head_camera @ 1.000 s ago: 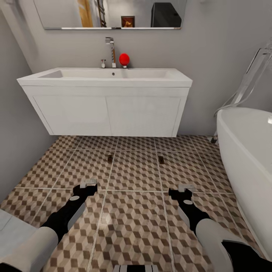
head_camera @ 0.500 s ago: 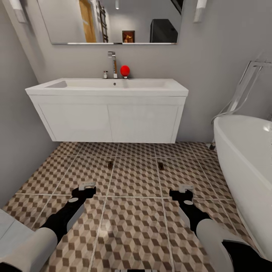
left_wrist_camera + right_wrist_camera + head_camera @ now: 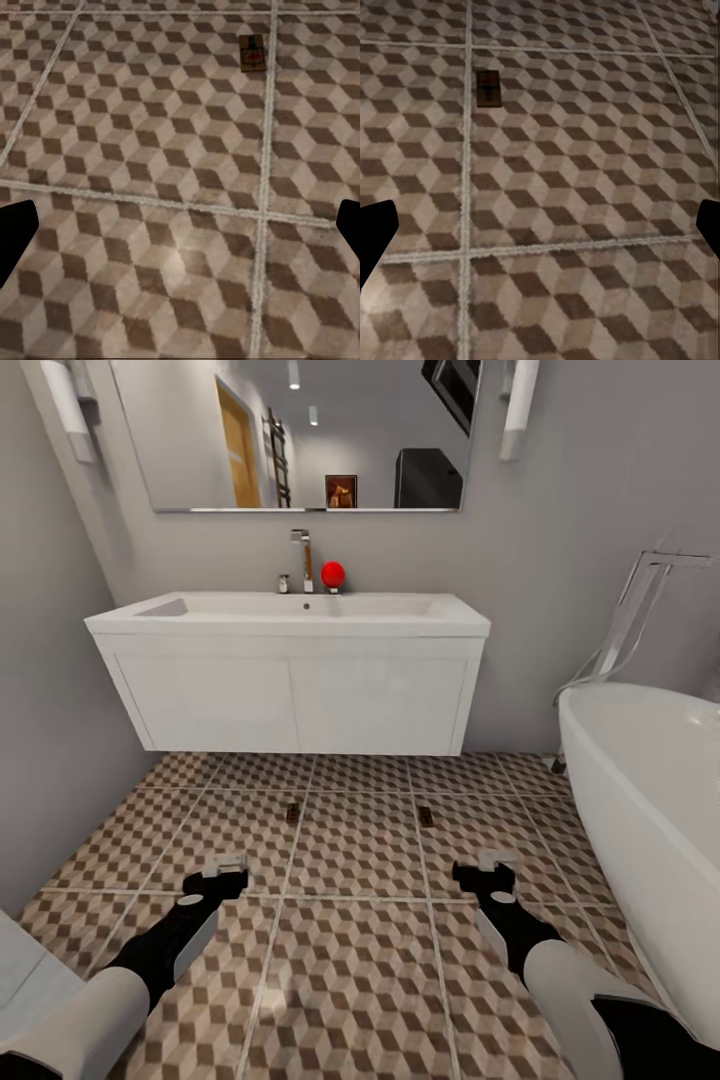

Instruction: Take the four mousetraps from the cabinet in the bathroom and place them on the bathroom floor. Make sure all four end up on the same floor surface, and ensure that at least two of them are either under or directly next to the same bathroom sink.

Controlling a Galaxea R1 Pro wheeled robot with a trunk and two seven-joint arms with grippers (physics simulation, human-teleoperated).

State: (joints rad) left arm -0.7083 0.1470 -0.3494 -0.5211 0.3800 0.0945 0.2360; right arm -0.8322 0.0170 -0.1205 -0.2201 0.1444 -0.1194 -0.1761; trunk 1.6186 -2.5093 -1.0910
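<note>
Left gripper (image 3: 228, 867) hangs spread and empty over the floor (image 3: 350, 970); one trap (image 3: 292, 812) lies ahead of its fingers, near the sink (image 3: 290, 615). Right gripper (image 3: 487, 865), likewise spread and empty, faces a second trap (image 3: 426, 816), apparently set down there to satisfy the sink condition.

Open tiled bathroom floor (image 3: 350, 920) ahead of both claws, left claw (image 3: 226, 869) and right claw (image 3: 492, 865), with only two small flat mousetraps on it, left one (image 3: 292, 812) and right one (image 3: 426, 816), each lying by a grout line well apart from the other. Wall-hung sink (image 3: 290, 615) unit blocks the far side but leaves a low gap over the tiles under it. Bathtub (image 3: 650, 800) closes off the right, grey wall (image 3: 45, 740) closes the left.
</note>
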